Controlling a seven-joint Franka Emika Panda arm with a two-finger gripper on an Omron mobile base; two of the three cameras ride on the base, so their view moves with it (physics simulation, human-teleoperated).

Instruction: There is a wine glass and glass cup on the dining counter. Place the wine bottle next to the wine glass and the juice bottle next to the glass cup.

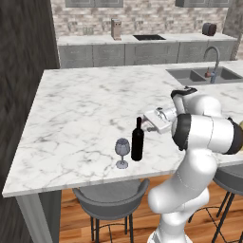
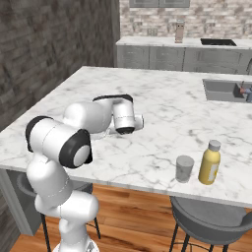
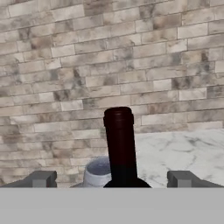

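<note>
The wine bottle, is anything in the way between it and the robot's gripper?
No, nothing visible is. In the hand view the wine bottle stands right between the open gripper tips, with clear gaps on both sides. The wine glass is beside the bottle, on its far side from the gripper.

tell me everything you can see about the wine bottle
The wine bottle is slim and black, with a long narrow dark red neck and a plain dark red top; it looks like dark glass. It stands upright on the white marble dining counter, near its front edge, just right of the wine glass and taller than it. In the hand view its neck rises between the open gripper's fingertips, which stand wide on either side without touching it.
</note>
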